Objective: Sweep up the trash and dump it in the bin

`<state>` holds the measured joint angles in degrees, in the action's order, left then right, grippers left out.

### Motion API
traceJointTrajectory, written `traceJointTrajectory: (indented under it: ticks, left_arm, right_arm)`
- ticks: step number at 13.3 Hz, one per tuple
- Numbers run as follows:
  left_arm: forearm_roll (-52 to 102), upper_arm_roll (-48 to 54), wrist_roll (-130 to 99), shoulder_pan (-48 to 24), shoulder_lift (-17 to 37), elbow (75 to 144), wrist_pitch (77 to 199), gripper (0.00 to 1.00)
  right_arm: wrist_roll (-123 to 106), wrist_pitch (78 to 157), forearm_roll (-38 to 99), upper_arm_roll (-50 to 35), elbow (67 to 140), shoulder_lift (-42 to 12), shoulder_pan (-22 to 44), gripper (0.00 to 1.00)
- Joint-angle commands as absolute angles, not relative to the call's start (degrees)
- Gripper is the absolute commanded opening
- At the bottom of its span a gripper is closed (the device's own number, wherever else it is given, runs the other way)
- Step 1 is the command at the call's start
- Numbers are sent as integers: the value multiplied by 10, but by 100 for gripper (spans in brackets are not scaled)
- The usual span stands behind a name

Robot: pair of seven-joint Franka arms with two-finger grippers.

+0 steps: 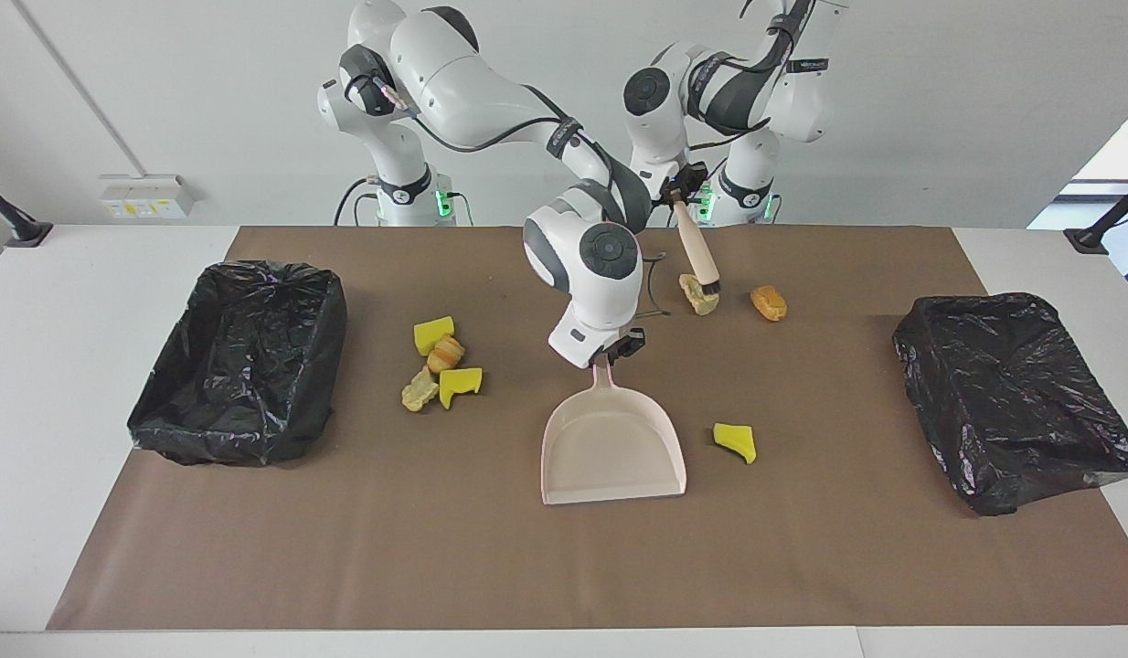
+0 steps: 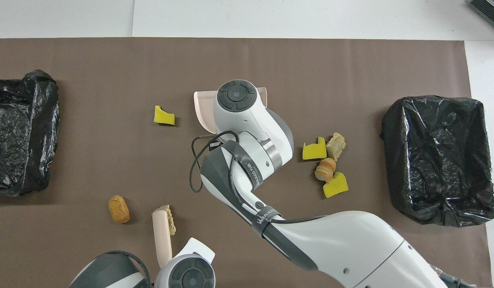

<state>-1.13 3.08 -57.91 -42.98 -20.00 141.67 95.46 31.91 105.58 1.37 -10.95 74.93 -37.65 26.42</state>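
My right gripper [image 1: 610, 355] is shut on the handle of the beige dustpan [image 1: 612, 448], which lies flat mid-table; in the overhead view my arm covers all but its rim [image 2: 203, 114]. My left gripper [image 1: 675, 190] is shut on the top of the beige brush [image 1: 697, 251], which hangs tilted with its bristle end at a pale lump of trash [image 1: 693, 296]. An orange chunk [image 1: 769, 302] lies beside that lump. A yellow wedge [image 1: 735, 441] rests beside the dustpan. Several more trash pieces [image 1: 441, 366] cluster toward the right arm's end.
Two bins lined with black bags stand at the table's ends, one at the right arm's end [image 1: 239, 361] and one at the left arm's end [image 1: 1016, 397]. A brown mat [image 1: 564, 567] covers the table under everything.
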Motion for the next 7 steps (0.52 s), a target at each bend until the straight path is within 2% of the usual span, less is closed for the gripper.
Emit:
traceJointTrajectory:
  ticks: [1, 4, 7]
  left_arm:
    - [-35, 36, -590, -344, -214, 1419, 937, 0]
    - [-75, 35, -596, -290, -220, 1414, 898, 0]
    - [-89, 37, -599, -251, -220, 1415, 888, 0]
  right_arm:
    - [242, 1045, 33, -115, 765, -348, 243, 0]
    - [137, 1008, 19, -113, 770, -310, 235, 0]
    - [-23, 997, 5, -113, 854, -218, 196, 0]
